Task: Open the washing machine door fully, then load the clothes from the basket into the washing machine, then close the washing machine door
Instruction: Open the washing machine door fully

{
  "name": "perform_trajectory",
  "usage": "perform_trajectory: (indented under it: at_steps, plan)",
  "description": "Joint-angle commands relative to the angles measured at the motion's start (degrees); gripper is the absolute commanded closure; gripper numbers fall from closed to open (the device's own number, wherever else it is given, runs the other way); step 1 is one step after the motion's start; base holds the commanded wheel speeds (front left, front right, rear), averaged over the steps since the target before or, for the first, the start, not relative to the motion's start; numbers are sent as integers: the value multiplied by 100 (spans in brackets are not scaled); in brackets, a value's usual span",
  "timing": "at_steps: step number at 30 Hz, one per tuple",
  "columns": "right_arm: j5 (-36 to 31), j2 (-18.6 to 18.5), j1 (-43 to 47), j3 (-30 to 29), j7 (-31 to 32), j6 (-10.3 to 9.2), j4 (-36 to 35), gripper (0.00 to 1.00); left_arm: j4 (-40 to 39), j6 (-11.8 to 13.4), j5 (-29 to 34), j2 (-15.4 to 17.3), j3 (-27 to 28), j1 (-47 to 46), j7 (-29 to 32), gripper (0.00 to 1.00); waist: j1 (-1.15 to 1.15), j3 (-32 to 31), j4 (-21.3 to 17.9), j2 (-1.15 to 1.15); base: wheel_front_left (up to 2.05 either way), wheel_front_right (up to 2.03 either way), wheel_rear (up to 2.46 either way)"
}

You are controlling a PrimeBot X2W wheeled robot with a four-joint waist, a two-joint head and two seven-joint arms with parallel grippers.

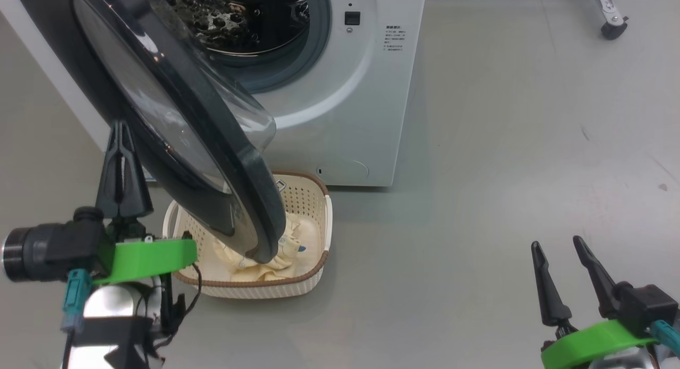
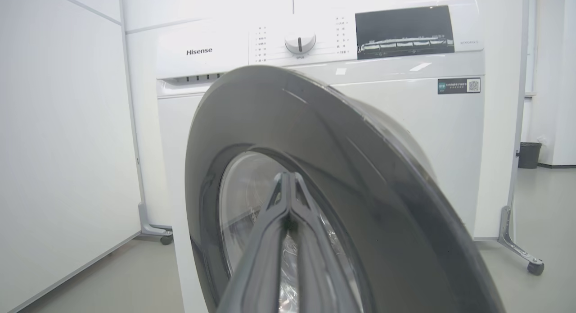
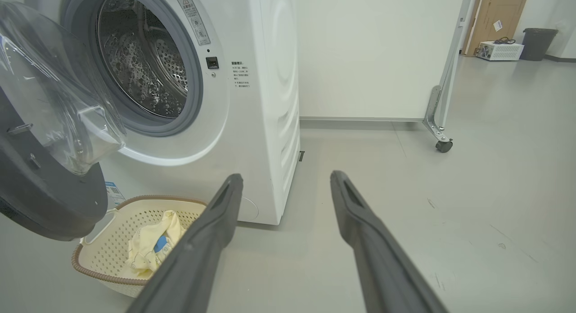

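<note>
Your left gripper point(image 2: 290, 175) has its two fingers pressed flat together with nothing between them. In the left wrist view the tips sit in front of the washing machine door point(image 2: 337, 137), where the glass meets the black rim, but you cannot tell whether they touch it. The head view places that left gripper point(image 1: 121, 126) pointing up just beside the outer face of the door point(image 1: 255, 199). Your right gripper point(image 1: 556, 242) is spread wide and empty over bare floor point(image 1: 478, 225), well apart from the machine. Its own camera confirms this, with the right gripper point(image 3: 287, 177) gaping at nothing. The door stands swung out partway. From the head view, its lower edge overlaps the basket point(image 1: 276, 290) and covers part of the clothes point(image 1: 297, 241). The right wrist view gives you the side angle: the basket point(image 3: 117, 227) sits on the floor against the front of the washing machine point(image 3: 265, 101), under the door point(image 3: 45, 196). The clothes point(image 3: 148, 245) are bunched inside it, and the steel drum point(image 3: 139, 65) is open to sight. The left wrist view adds the top panel, with its dial point(image 2: 299, 43) and dark display point(image 2: 405, 31).
</note>
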Motion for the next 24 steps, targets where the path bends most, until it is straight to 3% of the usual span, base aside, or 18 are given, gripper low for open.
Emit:
perform_trajectory:
  at_steps: [1,5,12,18,24]
  plan:
    - [10,-63,-274,81,-55,-16,-161,0,-308,29,57,146,216,-304,-38,100,0,-7,3,0,0,0,0]
    - [-9,-63,-274,68,-61,-16,-145,0,-962,26,126,120,80,-497,-19,100,0,-38,19,0,0,0,0]
    - [-4,-63,-258,111,-61,-16,-119,0,-1579,-227,79,-85,-648,-877,337,100,0,-83,-33,0,0,0,0]
    - [16,-63,-236,182,-36,-16,-104,0,-1568,-415,-361,-261,-1543,-974,693,100,0,-91,-125,0,0,0,0]
    - [15,-63,-232,203,-21,-16,-111,0,-1206,-320,-813,-304,-2339,-832,888,100,0,-55,-197,0,0,0,0]
